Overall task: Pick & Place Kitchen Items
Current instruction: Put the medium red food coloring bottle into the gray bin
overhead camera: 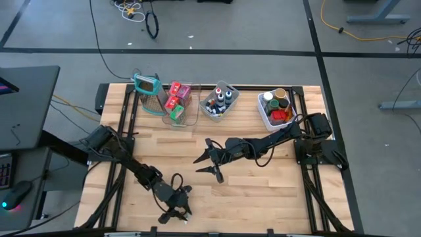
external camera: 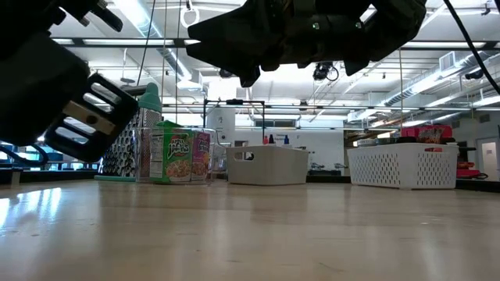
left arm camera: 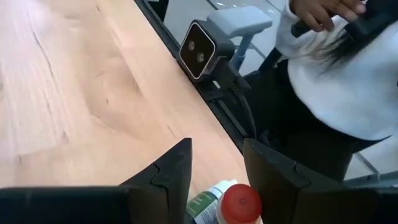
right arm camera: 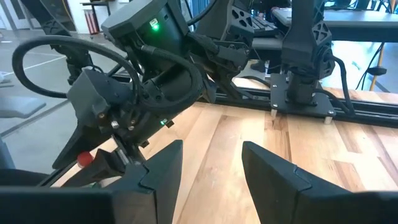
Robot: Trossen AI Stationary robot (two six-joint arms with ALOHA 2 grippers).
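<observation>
My left gripper [overhead camera: 176, 205] hangs over the table near its front edge, shut on a small bottle [left arm camera: 227, 204] that has a red cap and a green and white label. The red cap also shows in the right wrist view [right arm camera: 85, 160]. My right gripper [overhead camera: 209, 166] is open and empty above the middle of the table. Red and pink packets stand in a clear bin [overhead camera: 177, 102]. Dark-capped little bottles stand in a grey bin [overhead camera: 219, 102]. Lidded jars sit in a white bin [overhead camera: 276, 108]. My left gripper holds the little bottle between its two fingers, at the body just below the red cap [left arm camera: 208, 205]. The fingers slant down toward the table's near edge. The bottle is clear of the table. The picture's edge cuts off the rest of the hold.
A teal-framed grater [overhead camera: 148, 89] stands at the far left, beside the clear bin. All three bins line the far edge. A small camera [left arm camera: 202, 50] is mounted at the near edge. A person in a white top [left arm camera: 336, 74] stands just beyond that edge. Bare wood lies between the arms.
</observation>
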